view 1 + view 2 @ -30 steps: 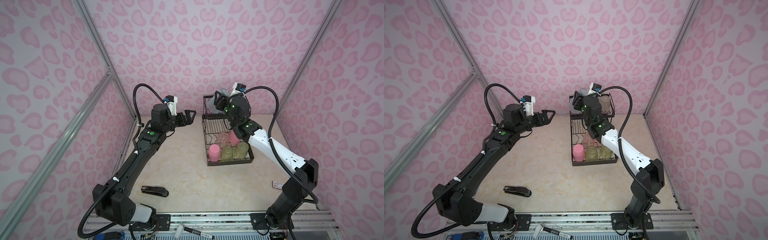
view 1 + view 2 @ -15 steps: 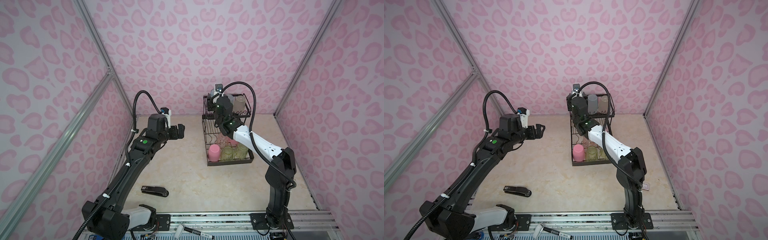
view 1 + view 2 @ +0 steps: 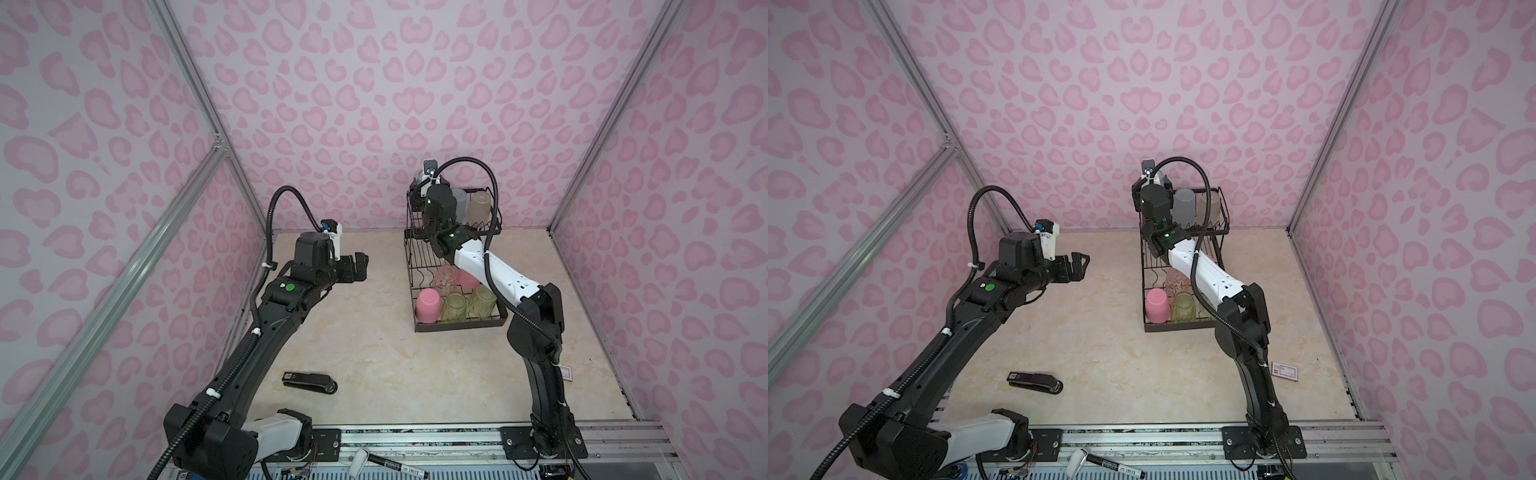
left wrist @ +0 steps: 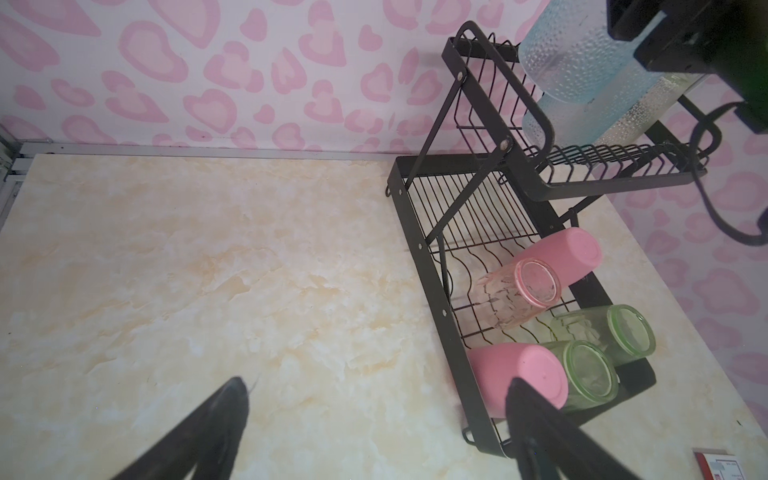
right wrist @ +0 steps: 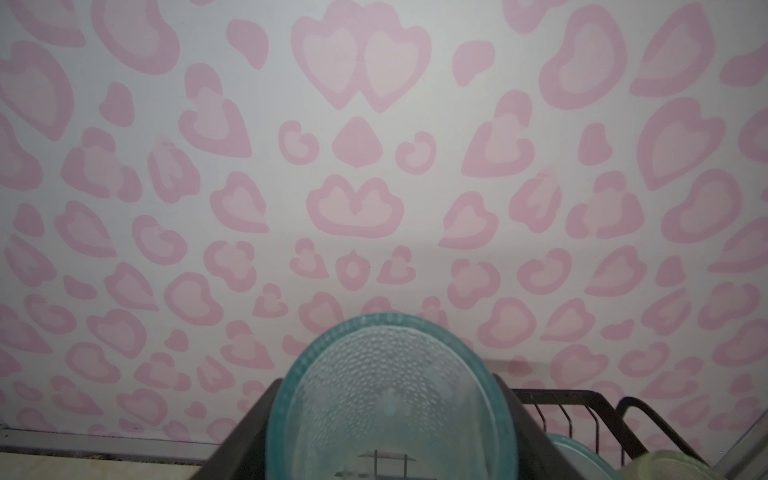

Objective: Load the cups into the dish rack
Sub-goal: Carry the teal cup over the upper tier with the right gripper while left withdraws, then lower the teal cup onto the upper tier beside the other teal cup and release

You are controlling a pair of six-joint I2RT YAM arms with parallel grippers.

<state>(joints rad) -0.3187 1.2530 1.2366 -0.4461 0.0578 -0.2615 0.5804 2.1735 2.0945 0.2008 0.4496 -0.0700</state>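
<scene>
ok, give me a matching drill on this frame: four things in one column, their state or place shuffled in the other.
1 left tool
2 right tool
3 black stapler
4 clear orange-pink cup

A shut on a teal cup beside the dish rack top basket
B lying on the table near its front edge
C open and empty above the table
D on the dish rack's lower tier

Pairs: 1-C, 2-A, 3-B, 4-D

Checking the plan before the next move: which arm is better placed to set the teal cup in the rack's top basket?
Right. The right end effector is shut on the teal cup right at the top basket. The left end effector is open and empty, away from the rack.
</scene>
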